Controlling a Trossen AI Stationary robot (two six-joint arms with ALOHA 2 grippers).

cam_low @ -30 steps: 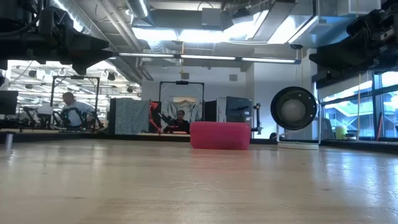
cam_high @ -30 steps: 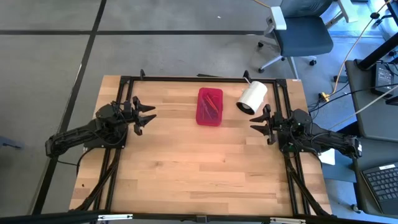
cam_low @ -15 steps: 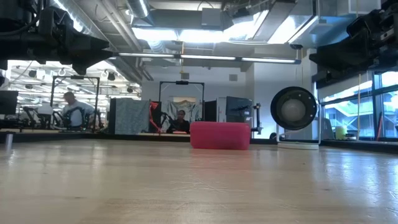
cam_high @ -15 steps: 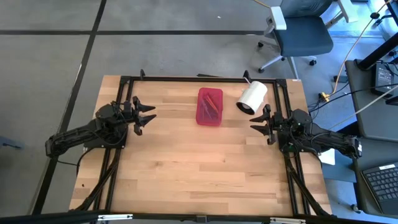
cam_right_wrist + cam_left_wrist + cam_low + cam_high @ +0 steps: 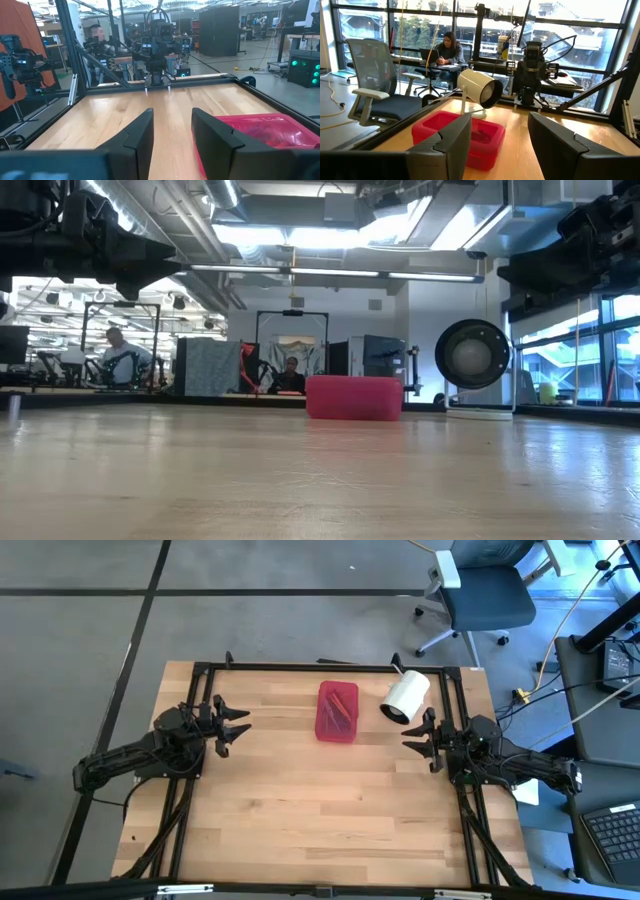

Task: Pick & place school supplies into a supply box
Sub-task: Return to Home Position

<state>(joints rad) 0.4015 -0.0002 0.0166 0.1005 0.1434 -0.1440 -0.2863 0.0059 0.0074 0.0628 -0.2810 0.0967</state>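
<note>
Sitting between left fingers (image 5: 238,717) and right fingers (image 5: 414,727) (both spread) — supply box (image 5: 337,711), well apart.

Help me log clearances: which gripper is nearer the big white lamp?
The right gripper, beside the white lamp; the left gripper lies beyond the red translucent box.

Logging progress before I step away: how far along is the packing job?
Done: school supplies show inside the supply box, an open-topped one; none loose on the table. In hand: nothing; left tool and right tool sit open at the sides. Left: apparently nothing.
</note>
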